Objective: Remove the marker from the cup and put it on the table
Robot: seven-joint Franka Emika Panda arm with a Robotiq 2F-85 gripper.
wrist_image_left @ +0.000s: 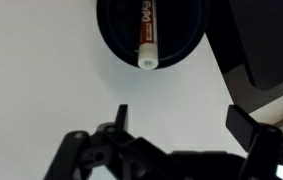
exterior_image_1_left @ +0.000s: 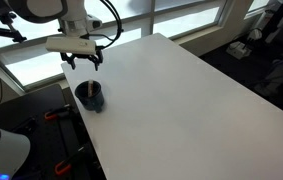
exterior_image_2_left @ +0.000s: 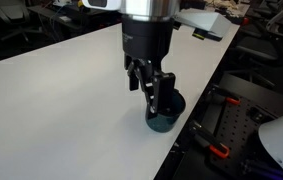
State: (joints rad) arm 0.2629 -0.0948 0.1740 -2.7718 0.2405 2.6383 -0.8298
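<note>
The dark blue-black cup (exterior_image_1_left: 90,96) stands near the white table's (exterior_image_1_left: 181,100) edge. It also shows in an exterior view (exterior_image_2_left: 164,118) and at the top of the wrist view (wrist_image_left: 151,35). The reddish-orange marker (wrist_image_left: 144,35) leans inside the cup, its pale end at the rim; in an exterior view its tip (exterior_image_1_left: 82,91) sticks up from the cup. My gripper (exterior_image_1_left: 84,57) hovers beside the cup, open and empty. It also shows in an exterior view (exterior_image_2_left: 151,88) and in the wrist view (wrist_image_left: 178,117), with both fingers apart over bare table.
The table edge runs close beside the cup; beyond it are dark floor, black equipment with orange clamps (exterior_image_2_left: 219,152) and a white robot base (exterior_image_1_left: 1,150). Windows line the far side (exterior_image_1_left: 171,15).
</note>
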